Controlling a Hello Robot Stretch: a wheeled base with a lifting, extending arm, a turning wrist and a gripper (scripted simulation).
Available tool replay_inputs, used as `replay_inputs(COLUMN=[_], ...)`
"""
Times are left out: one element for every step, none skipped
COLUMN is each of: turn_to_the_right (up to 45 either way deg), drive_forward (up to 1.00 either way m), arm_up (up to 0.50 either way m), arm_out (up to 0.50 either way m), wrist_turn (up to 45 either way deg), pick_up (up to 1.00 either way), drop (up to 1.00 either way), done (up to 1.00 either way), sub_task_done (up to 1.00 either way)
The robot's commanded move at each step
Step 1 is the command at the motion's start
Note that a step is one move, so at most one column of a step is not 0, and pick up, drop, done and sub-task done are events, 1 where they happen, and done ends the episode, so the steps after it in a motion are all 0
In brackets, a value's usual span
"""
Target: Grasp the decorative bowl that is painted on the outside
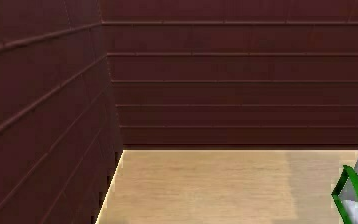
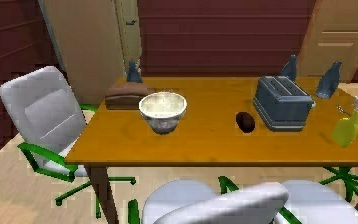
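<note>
The bowl point(image 2: 163, 110) is sitting on the surface point(image 2: 202, 148), clear of its edges, a grey chair point(image 2: 222, 205) crowding the near one. I cannot tell the end effector's state.

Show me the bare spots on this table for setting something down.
Bare: the stretch between the bowl and the toaster, and the near-edge strip of the table. Crowded: the arm side view's right, around toaster, dark oval and yellow spray bottle.

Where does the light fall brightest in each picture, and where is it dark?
Forward view: the pale floor is bright, the brown plank wall dark. Arm side view: the bowl looks brightest on the evenly lit table.
</note>
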Motion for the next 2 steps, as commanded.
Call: replay_inputs(turn_to_the_right=[0.0,0.0], drive_forward=[0.00,0.00], arm_up=[0.50,0.38], arm_out=[0.00,0.00], wrist_turn=[0.0,0.0], pick_up=[0.00,0.00], drop=[0.00,0.00], done=[0.00,0.00], sub_task_done=[0.00,0.00])
